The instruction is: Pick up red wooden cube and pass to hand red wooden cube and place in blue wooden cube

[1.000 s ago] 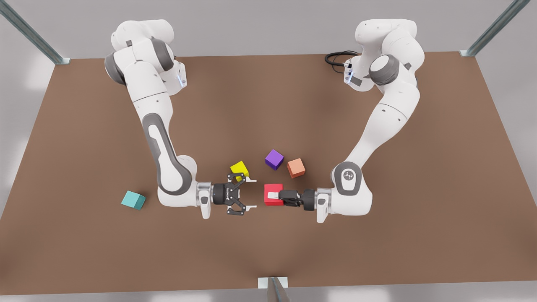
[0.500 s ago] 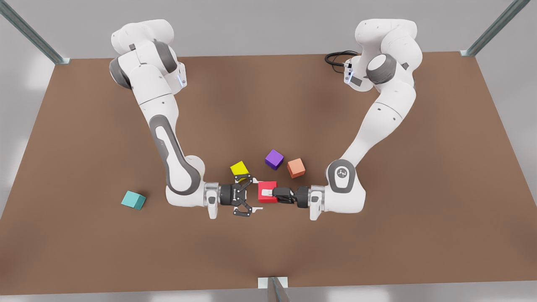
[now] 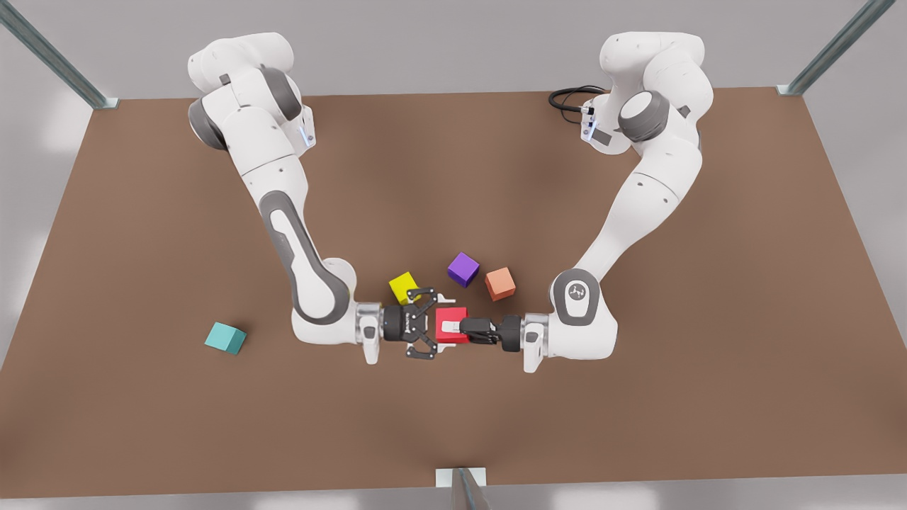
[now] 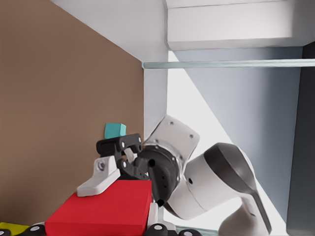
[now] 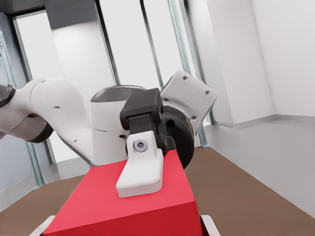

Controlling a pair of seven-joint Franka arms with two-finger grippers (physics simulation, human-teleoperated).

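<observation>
The right end effector (image 3: 435,326), on the arm at the front view's left, has slid in toward the cube since half a second ago, and its spread fingers now straddle the red cube (image 3: 453,315). The left end effector (image 3: 455,328), on the arm at the front view's right, has barely moved and stays clamped on that cube, holding it above the table (image 3: 638,397) between the two arms. The front view alone shows the whole layout: the blue cube (image 3: 225,338) lies well apart toward the front view's left, and yellow (image 3: 404,287), purple (image 3: 463,269) and orange (image 3: 500,283) cubes lie just behind the meeting point. The left wrist view looks across the red cube (image 4: 103,211) and shows one white finger (image 4: 101,178) of the right end effector over one side face, though contact cannot be told; the blue cube (image 4: 115,130) shows behind it. The right wrist view shows the opposite side: a left finger (image 5: 141,172) pressed flat on the red cube (image 5: 147,209), and the right fingertips (image 5: 207,223) standing apart at either side of it.
</observation>
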